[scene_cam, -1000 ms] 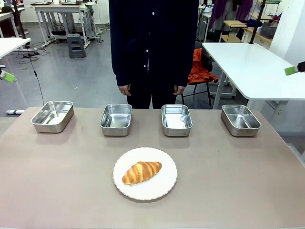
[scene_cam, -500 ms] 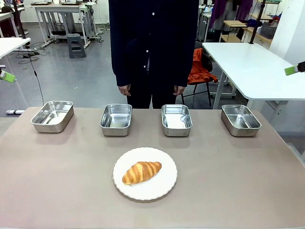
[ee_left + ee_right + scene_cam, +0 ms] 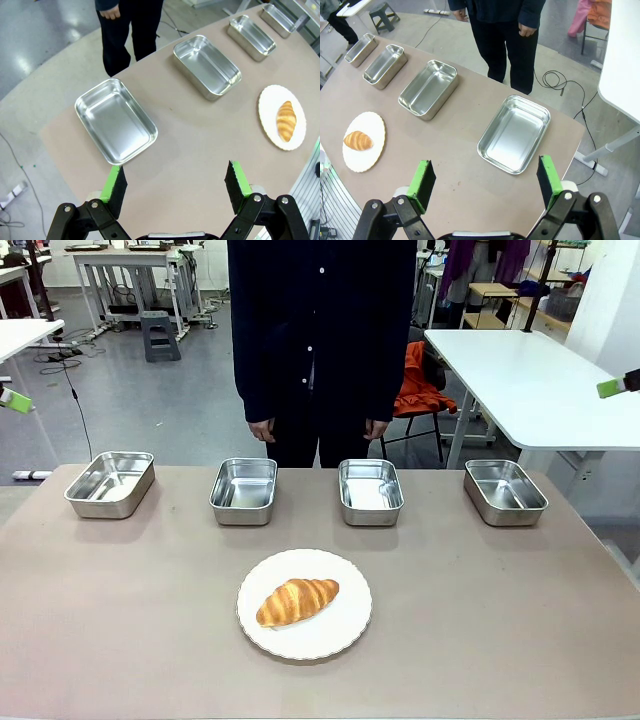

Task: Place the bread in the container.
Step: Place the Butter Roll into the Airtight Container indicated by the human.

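Golden-brown, the bread (image 3: 297,601) lies on a white plate (image 3: 345,625) at the near middle of the table (image 3: 120,620). Four steel pans (image 3: 243,510) stand in a row along the far side; which one is meant cannot be told. The left gripper (image 3: 175,180) and the right gripper (image 3: 485,175) hang high over the table's ends, fingers spread wide apart, gripping nothing.

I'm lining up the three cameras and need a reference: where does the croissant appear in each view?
Front view: the croissant lies low in the centre, on the white plate.
Left wrist view: the croissant is near the right edge at mid-height, on the white plate.
Right wrist view: the croissant is at the left, just below mid-height, on the white plate.
Shared landmark: the round white plate under it.
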